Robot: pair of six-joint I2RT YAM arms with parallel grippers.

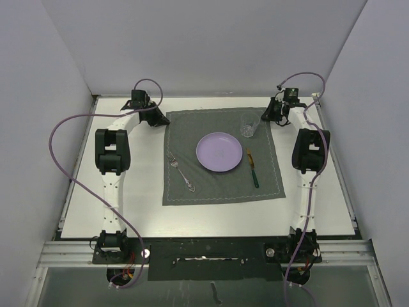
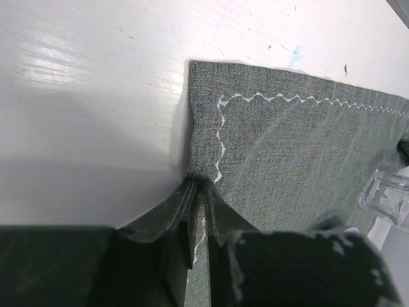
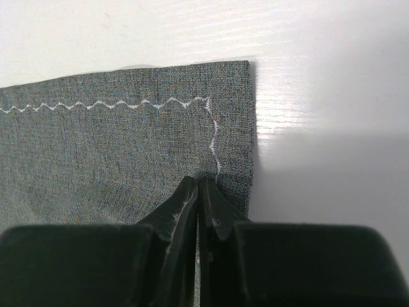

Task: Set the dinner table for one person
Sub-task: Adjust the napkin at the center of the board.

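Observation:
The white dinner table (image 1: pixel 128 204) carries a dark grey stitched placemat (image 1: pixel 220 157). On the mat lie a purple plate (image 1: pixel 219 152), a silver fork (image 1: pixel 181 171) to its left, a green-handled utensil (image 1: pixel 253 169) to its right and a clear glass (image 1: pixel 248 126) at the far right. My left gripper (image 1: pixel 156 118) is shut on the mat's far left corner, with cloth pinched between its tips in the left wrist view (image 2: pixel 203 184). My right gripper (image 1: pixel 268 115) is shut on the far right corner, tips closed on the cloth (image 3: pixel 199 182).
White walls enclose the table on the left, back and right. A black panel (image 1: pixel 204 246) runs along the front edge between the arm bases. Purple cables loop from both arms. The glass (image 2: pixel 386 195) shows at the right edge of the left wrist view.

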